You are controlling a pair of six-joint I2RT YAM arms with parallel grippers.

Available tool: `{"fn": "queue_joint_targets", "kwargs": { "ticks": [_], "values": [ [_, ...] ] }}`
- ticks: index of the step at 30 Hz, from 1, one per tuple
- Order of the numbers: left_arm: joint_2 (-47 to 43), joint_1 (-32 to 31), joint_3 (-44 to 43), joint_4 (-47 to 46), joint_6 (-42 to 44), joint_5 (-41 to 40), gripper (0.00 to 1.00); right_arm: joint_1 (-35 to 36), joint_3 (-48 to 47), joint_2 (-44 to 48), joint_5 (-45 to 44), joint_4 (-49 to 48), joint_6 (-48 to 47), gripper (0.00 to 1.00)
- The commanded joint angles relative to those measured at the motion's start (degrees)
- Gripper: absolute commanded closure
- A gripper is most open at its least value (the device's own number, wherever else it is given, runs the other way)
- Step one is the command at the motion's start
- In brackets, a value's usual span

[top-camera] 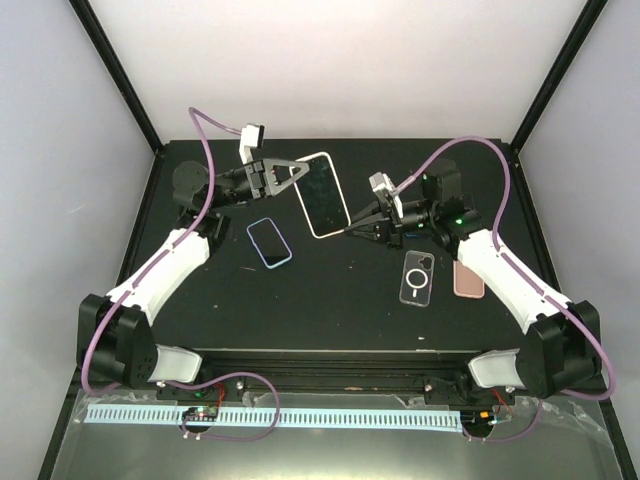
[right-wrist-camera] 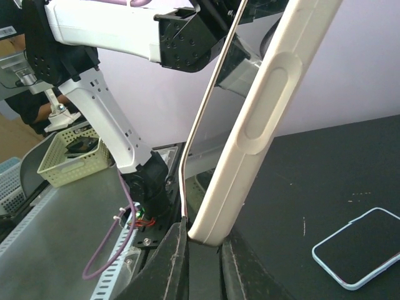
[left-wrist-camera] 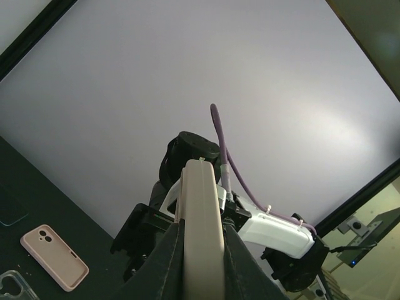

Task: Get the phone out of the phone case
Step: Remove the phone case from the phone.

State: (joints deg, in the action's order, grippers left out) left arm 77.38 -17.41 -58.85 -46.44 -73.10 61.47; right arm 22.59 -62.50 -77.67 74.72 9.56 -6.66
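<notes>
Mid-frame from above, the right claw (top-camera: 351, 232) pinches the near corner of the cased phone (top-camera: 322, 195), held off the table (top-camera: 330, 312). Farther back, the left claw (top-camera: 298, 172) clamps its far edge. Uneven prying could slip a grip, dropping it.

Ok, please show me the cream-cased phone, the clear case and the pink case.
cream-cased phone (top-camera: 325, 195), top view, middle of its dark screen.
clear case (top-camera: 417, 279), top view, the ring on its back.
pink case (top-camera: 467, 283), top view, middle of its back.
</notes>
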Motion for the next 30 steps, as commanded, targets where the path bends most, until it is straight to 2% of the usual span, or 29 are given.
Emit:
{"fn": "queue_joint_targets", "kwargs": {
  "ticks": [1, 16, 30],
  "values": [
    [-2.5, -3.2, -1.3, -5.9, -12.4, 4.7, 0.98, -4.0, 4.5, -1.7, -13.2, -9.6, 2.5, 0.99],
    [-2.7, -3.2, -0.2, -7.1, -13.6, 4.4, 0.98, -4.4, 6.5, -4.3, -15.2, -18.9, 8.3, 0.99],
    [-2.9, -3.2, 0.3, -7.5, -13.4, 4.5, 0.98, -5.3, 6.4, -6.1, -14.8, -19.3, 9.4, 0.99]
  ]
}}
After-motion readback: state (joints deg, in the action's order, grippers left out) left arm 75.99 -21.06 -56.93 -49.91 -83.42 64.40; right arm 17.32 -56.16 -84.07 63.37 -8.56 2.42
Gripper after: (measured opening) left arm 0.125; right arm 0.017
